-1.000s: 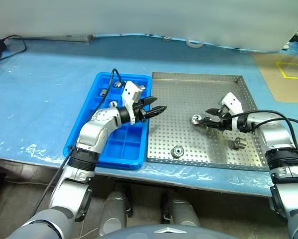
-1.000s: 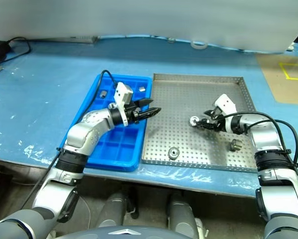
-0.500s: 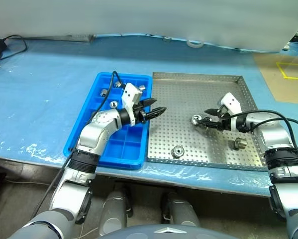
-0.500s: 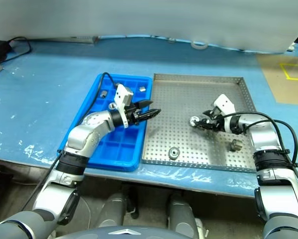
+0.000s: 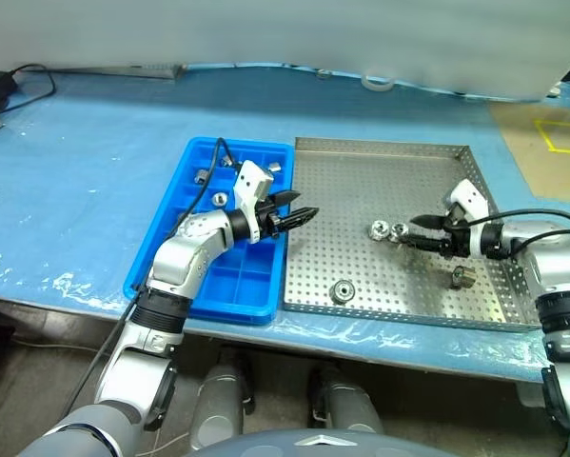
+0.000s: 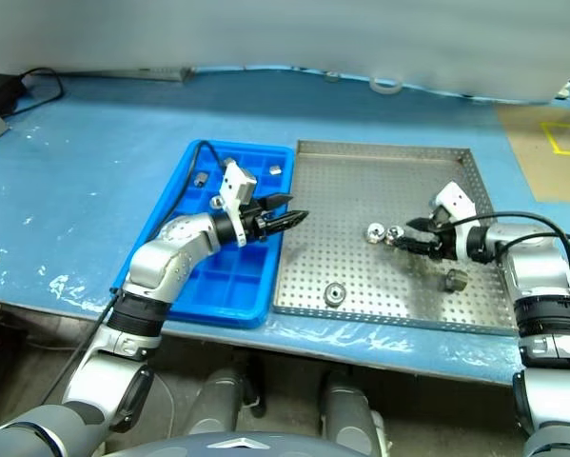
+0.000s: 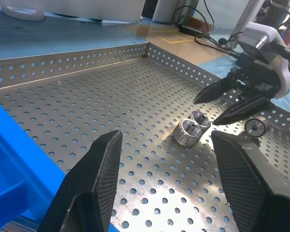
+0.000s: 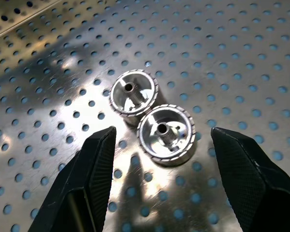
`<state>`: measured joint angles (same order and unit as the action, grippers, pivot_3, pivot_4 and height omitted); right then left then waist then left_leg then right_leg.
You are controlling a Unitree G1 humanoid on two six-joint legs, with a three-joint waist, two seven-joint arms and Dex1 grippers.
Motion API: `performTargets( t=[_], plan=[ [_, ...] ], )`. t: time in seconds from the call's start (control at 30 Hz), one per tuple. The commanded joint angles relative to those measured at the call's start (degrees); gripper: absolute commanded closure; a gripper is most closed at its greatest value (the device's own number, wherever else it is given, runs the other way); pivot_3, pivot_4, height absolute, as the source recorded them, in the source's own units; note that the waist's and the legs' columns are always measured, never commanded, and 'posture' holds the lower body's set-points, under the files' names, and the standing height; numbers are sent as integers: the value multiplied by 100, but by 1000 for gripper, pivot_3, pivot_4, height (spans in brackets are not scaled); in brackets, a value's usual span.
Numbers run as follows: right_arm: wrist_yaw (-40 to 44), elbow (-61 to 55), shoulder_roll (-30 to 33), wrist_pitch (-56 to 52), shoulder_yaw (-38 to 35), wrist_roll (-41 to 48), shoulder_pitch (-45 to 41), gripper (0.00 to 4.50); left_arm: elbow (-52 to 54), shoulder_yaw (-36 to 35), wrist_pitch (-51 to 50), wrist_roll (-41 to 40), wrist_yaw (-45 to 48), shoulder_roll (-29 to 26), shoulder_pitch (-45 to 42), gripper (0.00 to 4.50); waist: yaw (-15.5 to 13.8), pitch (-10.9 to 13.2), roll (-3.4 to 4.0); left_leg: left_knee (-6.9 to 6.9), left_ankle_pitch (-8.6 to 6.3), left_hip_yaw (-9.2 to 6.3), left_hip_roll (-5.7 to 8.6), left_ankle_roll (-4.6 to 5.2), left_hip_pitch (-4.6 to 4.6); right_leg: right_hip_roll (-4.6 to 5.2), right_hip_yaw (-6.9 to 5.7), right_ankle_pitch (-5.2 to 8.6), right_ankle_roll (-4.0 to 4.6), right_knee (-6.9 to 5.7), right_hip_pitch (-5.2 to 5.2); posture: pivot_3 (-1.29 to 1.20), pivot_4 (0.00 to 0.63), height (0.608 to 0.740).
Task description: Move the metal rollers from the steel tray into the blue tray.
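left gripper (image 5: 305,213): fingers apart, empty, frame centre
right gripper (image 5: 420,231): fingers apart, empty, beside two touching metal rollers (image 5: 387,229)
steel tray (image 5: 380,181): centre right
blue tray (image 5: 185,209): centre left

Silver arms with black joint bands, white wrist camera blocks, loose black cables, pointy black fingers (image 7: 103,183) up front.

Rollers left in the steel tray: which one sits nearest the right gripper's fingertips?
The right-hand roller of the touching pair, just ahead of the open right gripper. Its twin lies beyond; two others lie apart.
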<state>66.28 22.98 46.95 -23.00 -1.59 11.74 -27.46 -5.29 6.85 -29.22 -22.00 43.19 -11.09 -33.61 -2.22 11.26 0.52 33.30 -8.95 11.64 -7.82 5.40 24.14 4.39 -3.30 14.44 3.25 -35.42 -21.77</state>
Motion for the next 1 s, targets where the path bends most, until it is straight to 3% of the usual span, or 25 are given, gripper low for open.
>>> performTargets(
  t=[0.03,0.57,0.73,1.0],
  plan=[
    [-7,-383,14,-1,-86,120,13,1206,254,-7,8,-36,-17,10,-54,1412,2,0,1,0,0,0,0,1,1,0,0,0,0,0,-1,-165,150,740],
    [-633,351,-412,967,567,-753,-214,1206,301,20,-12,38,-39,-9,-69,1412,5,0,1,-1,-9,1,0,-15,2,0,1,0,0,1,-4,-156,150,740],
    [-563,342,-344,1068,628,-832,-116,2740,309,12,-23,38,-61,-7,-50,1392,7,0,0,-1,-9,1,0,-16,-5,0,1,0,0,1,4,-157,150,740],
    [-544,170,-296,877,403,-612,-127,2840,235,-6,18,19,-30,-4,-78,1392,6,1,0,0,-10,1,0,-17,-14,0,2,0,0,4,16,-169,150,740]
  ],
)
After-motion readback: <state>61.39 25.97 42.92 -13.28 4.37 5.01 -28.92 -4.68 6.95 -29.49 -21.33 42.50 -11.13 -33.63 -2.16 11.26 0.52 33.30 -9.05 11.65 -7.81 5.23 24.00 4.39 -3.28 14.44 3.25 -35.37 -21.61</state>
